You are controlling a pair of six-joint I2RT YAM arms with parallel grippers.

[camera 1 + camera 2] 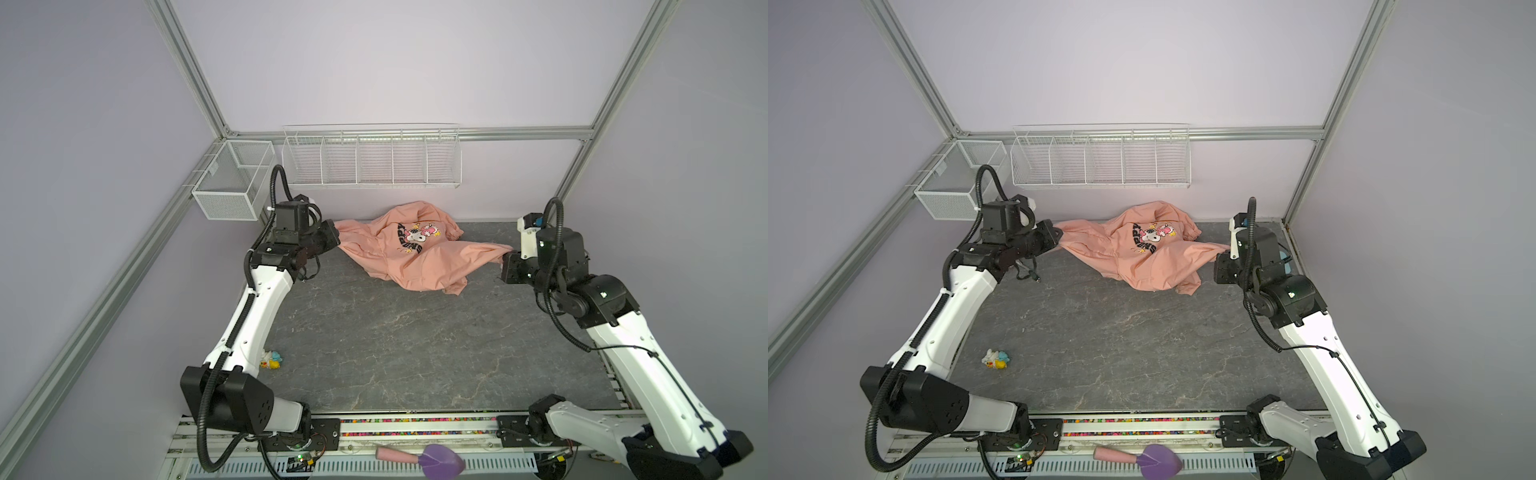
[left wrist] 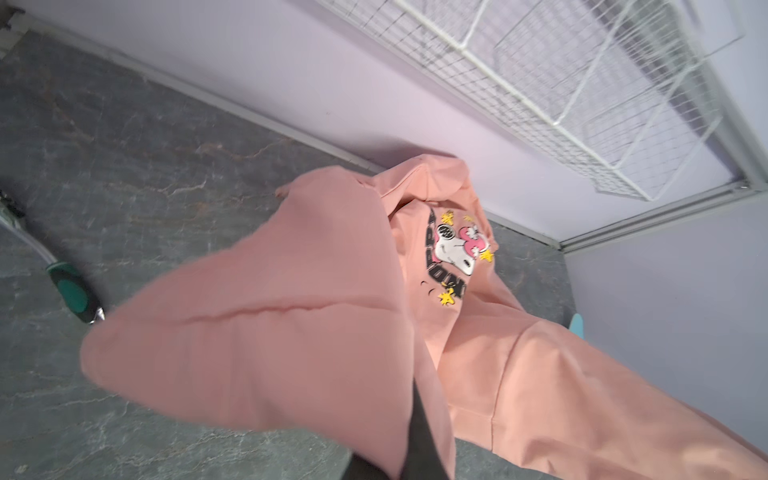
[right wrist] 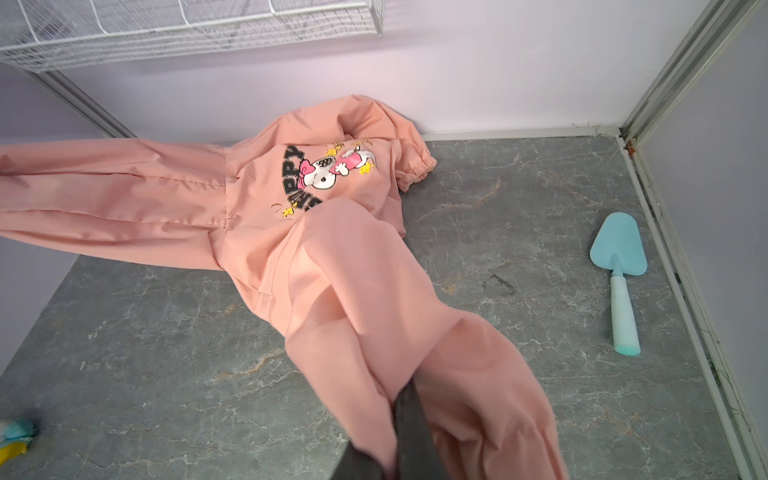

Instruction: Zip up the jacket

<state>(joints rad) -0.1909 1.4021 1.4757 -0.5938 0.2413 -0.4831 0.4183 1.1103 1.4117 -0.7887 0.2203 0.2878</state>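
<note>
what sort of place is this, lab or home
Most likely a robotics test cell, not a home: an aluminium frame encloses a stone-patterned table, and the left arm and right arm are mounted along its front edge.

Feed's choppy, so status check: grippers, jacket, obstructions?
Left gripper shut on jacket. Right gripper shut on it too. Jacket crumpled, back print up, zipper unseen. Blue trowel lies apart, by right wall.

Salmon-pink jacket (image 1: pixel 409 253) crumpled, back print up.
</note>
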